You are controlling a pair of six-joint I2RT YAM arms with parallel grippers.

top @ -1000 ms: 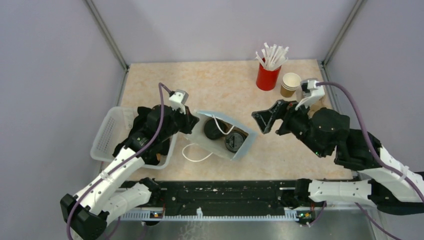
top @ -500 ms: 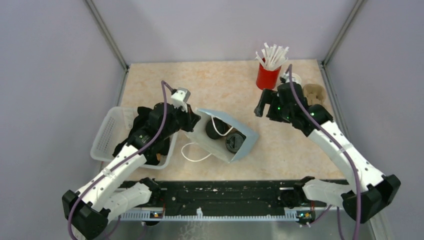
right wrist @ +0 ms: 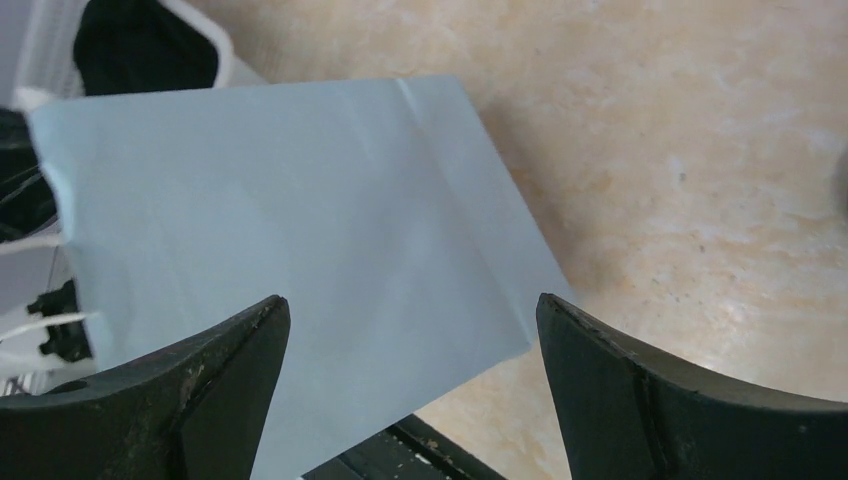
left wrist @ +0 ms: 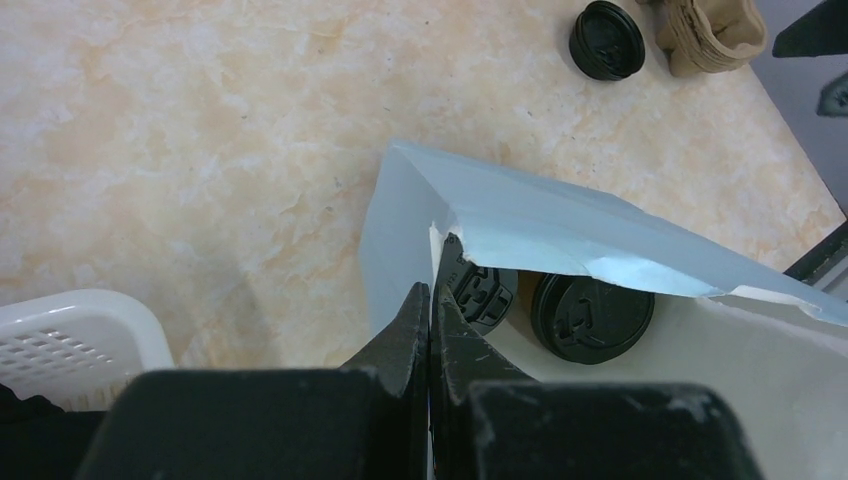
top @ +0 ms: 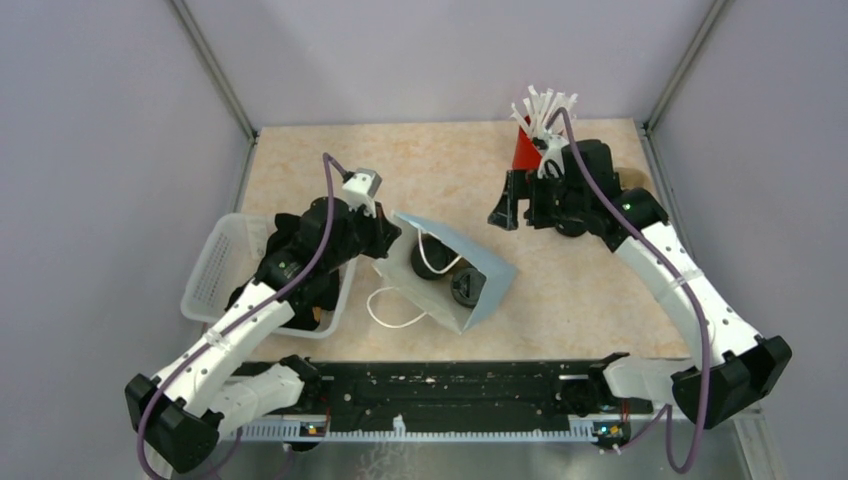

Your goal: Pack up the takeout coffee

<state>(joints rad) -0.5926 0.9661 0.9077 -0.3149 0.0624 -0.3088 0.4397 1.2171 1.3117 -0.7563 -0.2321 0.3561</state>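
The pale blue paper bag (top: 478, 262) stands upright mid-table with its mouth facing up. Two takeout coffee cups with black lids sit inside it, one on the right (left wrist: 592, 318) and one on the left (left wrist: 488, 296). In the top view the right one (top: 467, 288) shows clearly. My left gripper (top: 387, 238) is shut on the bag's rim (left wrist: 436, 232) and holds that wall up. My right gripper (top: 503, 205) is open and empty, hovering right of the bag. In the right wrist view its open fingers (right wrist: 225, 360) frame the bag's outer wall (right wrist: 300, 220).
A red cup of white straws (top: 524, 148) stands at the back, partly behind my right arm. A loose-looking black lid (left wrist: 607, 38) and brown kraft cups (left wrist: 712, 30) sit near it. A white basket (top: 212, 262) stands at the left under my left arm. The bag's white handle (top: 390, 318) trails forward.
My right arm came down and shifted a little, staying just right of the bag. My left gripper kept its hold, and the bag's wall closed in slightly.
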